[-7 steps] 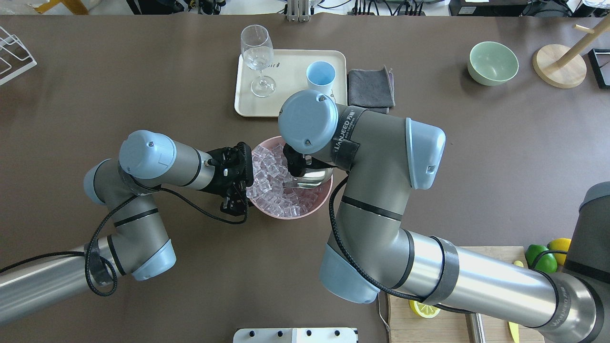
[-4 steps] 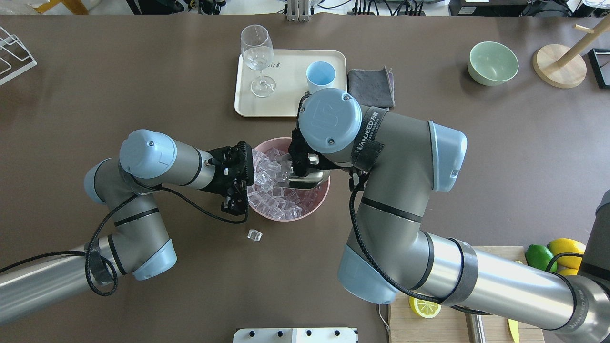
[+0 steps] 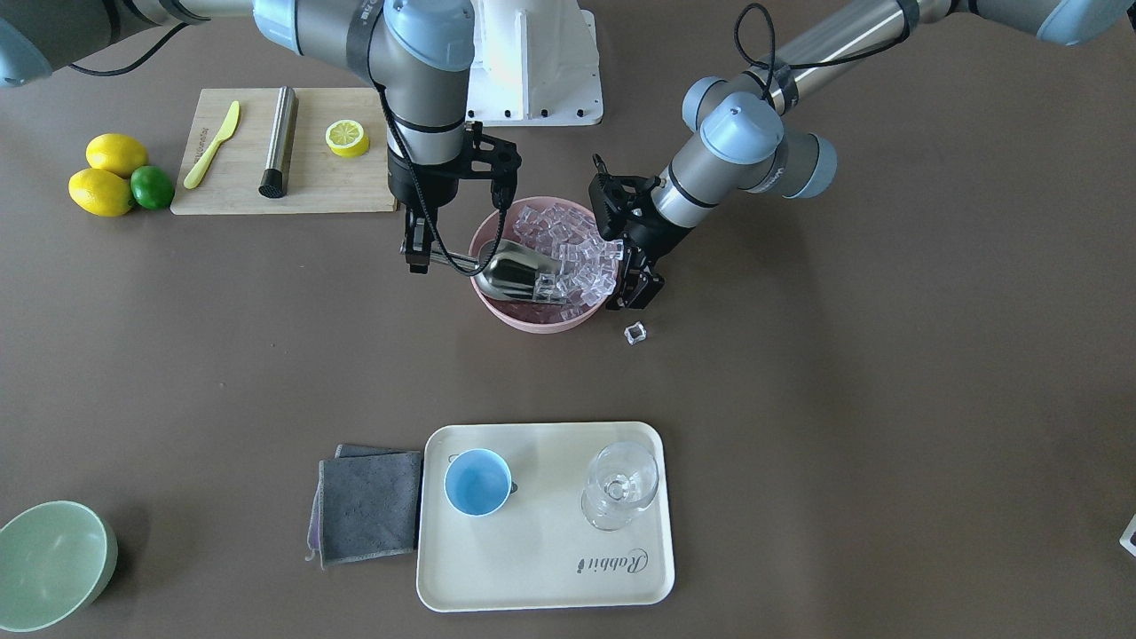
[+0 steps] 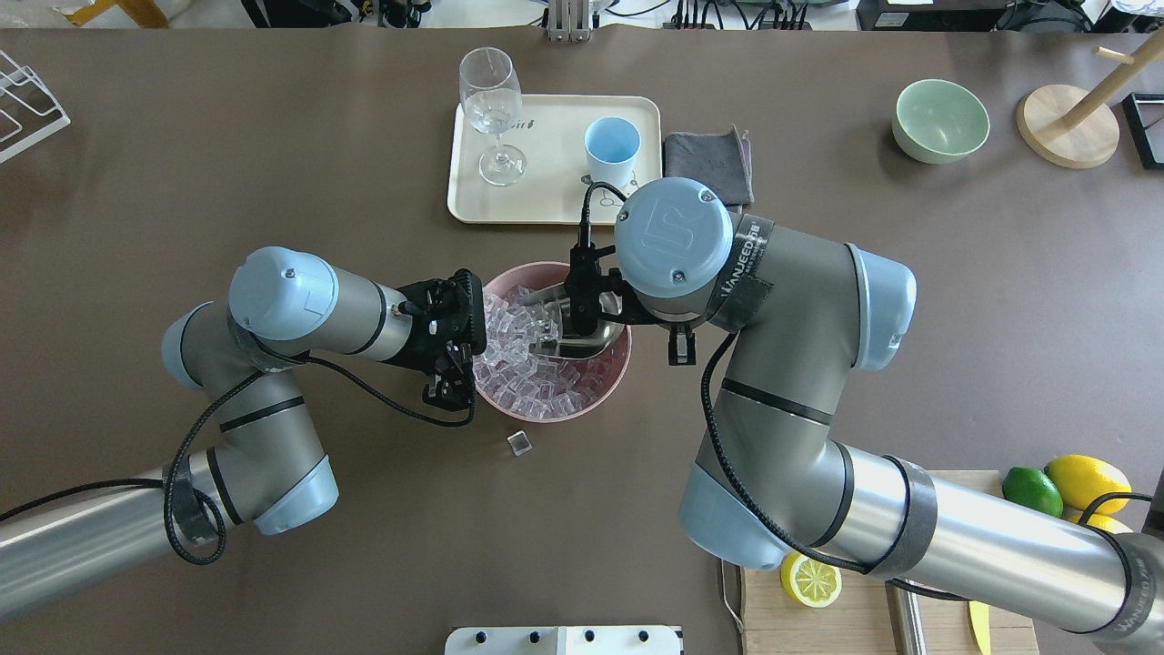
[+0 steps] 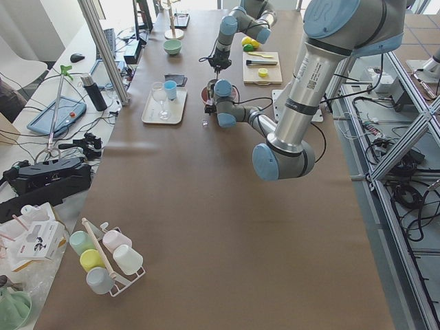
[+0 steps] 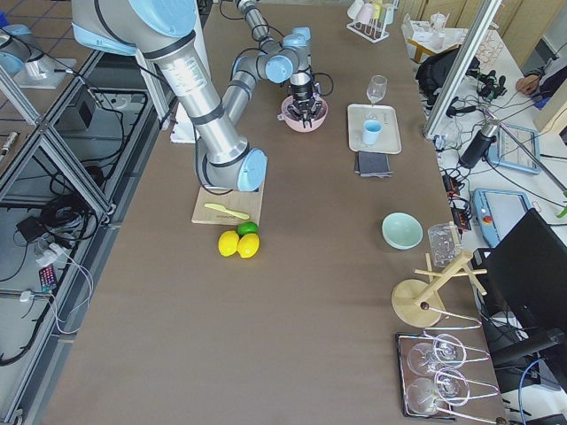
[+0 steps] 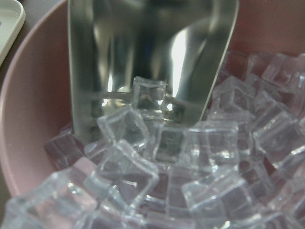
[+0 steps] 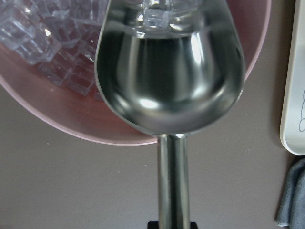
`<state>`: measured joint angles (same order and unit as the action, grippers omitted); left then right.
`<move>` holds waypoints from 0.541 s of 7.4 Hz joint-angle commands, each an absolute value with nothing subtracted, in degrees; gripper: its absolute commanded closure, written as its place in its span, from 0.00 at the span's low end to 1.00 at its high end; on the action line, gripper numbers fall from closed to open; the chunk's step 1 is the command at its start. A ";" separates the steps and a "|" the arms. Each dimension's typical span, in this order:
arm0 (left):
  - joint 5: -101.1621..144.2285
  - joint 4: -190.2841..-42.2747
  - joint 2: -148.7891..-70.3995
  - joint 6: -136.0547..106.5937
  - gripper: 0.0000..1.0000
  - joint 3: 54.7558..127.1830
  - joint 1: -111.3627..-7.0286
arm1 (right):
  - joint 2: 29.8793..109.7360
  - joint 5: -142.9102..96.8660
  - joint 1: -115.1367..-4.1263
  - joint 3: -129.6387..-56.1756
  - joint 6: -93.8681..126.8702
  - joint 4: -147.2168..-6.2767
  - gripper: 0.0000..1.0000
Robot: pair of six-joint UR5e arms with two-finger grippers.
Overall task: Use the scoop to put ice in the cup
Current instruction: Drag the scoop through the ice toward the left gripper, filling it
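Ice [image 4: 527, 364] fills a pink bowl [image 4: 596, 396] at mid-table. My right gripper [image 3: 417, 257] is shut on the rod handle of the steel scoop [image 3: 510, 271]. The scoop's trough lies in the bowl with its mouth against the cubes [image 8: 157, 14] and is nearly empty. My left gripper [image 4: 473, 341] is open at the bowl's left rim, and its wrist view looks across the ice [image 7: 200, 157] at the scoop [image 7: 152, 47]. One cube [image 4: 518, 443] lies on the table beside the bowl. The light-blue cup [image 4: 611, 146] stands empty on a cream tray [image 4: 555, 205].
A stemmed glass [image 4: 491, 100] shares the tray. A grey cloth [image 4: 707, 168] lies to its right. A green bowl [image 4: 941, 118] and a wooden stand [image 4: 1068, 123] are at the far right. A cutting board with a lemon half [image 4: 809, 582] is near my right arm's base.
My right arm has tilted the scoop a little in the ice. One cube fell out of the bowl onto the table and rolled a little right. My left arm stayed put.
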<state>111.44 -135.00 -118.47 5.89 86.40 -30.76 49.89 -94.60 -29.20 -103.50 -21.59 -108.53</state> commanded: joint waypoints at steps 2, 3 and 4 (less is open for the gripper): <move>111.53 -133.95 -118.91 5.89 0.01 86.48 -31.02 | 54.13 -100.01 -31.64 -103.45 -20.75 -99.95 1.00; 111.62 -132.99 -119.44 5.89 0.01 86.48 -31.20 | 54.58 -100.54 -31.64 -103.45 -18.48 -97.41 1.00; 111.62 -132.98 -119.44 5.89 0.01 86.48 -31.20 | 54.75 -100.63 -31.64 -102.93 -16.80 -96.16 1.00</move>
